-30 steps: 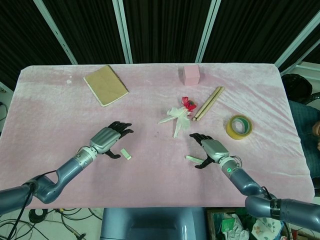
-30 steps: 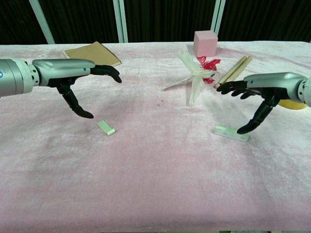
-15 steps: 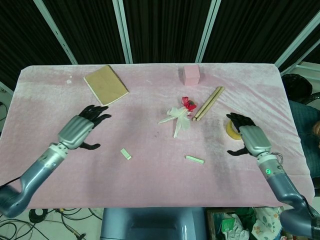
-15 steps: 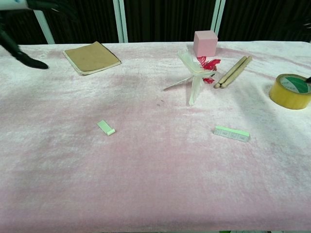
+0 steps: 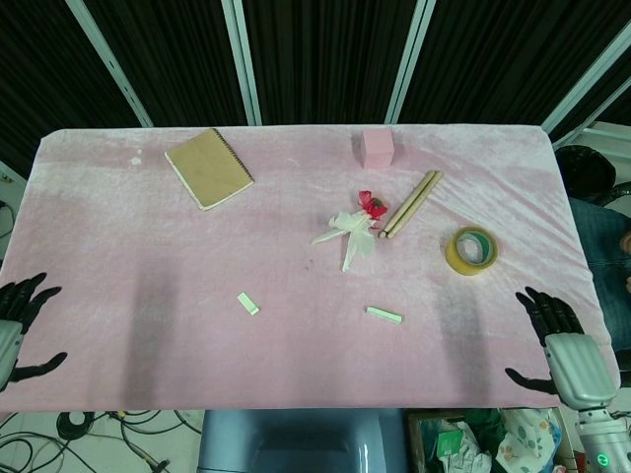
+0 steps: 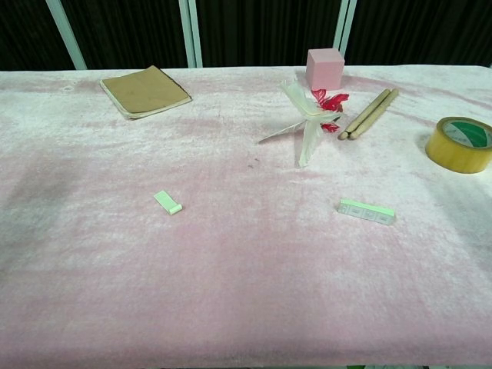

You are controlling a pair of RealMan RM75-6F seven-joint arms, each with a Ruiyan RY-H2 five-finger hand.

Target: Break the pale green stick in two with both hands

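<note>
Since the pale green stick lies in two pieces, a short piece [image 5: 247, 304] and a longer piece [image 5: 384, 315] well apart on the counter [image 5: 148, 236], the break looks done; left hand [image 5: 12, 330] and right hand [image 5: 567, 350] sit at the near corners, fingers apparently spread, holding nothing, so nothing seems left to do.

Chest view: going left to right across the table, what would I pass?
Brown notebook → short pale green stick piece → white and red ribbon bow → longer pale green stick piece → yellow tape roll. The pink cube and wooden sticks overlap the bow's span, so I leave them out.
</note>
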